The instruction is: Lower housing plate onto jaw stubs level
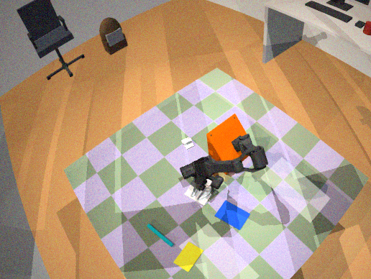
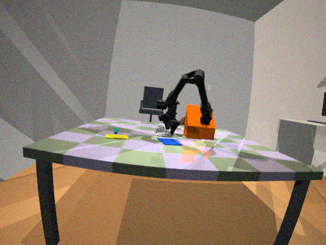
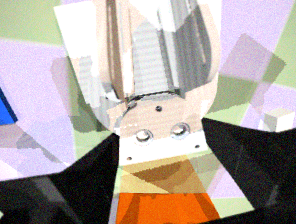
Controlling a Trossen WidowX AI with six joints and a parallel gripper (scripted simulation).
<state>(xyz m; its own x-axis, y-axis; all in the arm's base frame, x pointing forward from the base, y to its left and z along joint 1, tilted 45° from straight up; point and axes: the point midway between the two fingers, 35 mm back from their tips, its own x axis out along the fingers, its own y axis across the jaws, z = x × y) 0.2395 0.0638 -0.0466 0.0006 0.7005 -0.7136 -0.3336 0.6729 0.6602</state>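
A white base plate lies on the checkered table. Two long shiny jaws lie over it side by side, pointing away from my hand, with a ribbed strip between them. The housing plate, pale with a small dark hole and two bright round holes, lies across their near ends. It looks about level; whether it is fully seated cannot be told. My gripper is shut on the housing plate, one black finger at each side edge. The stubs' lower parts are hidden.
An orange box stands by the arm's base. A blue tile lies near the hand. A yellow tile and a teal bar lie farther off. A small white block stands opposite the blue tile.
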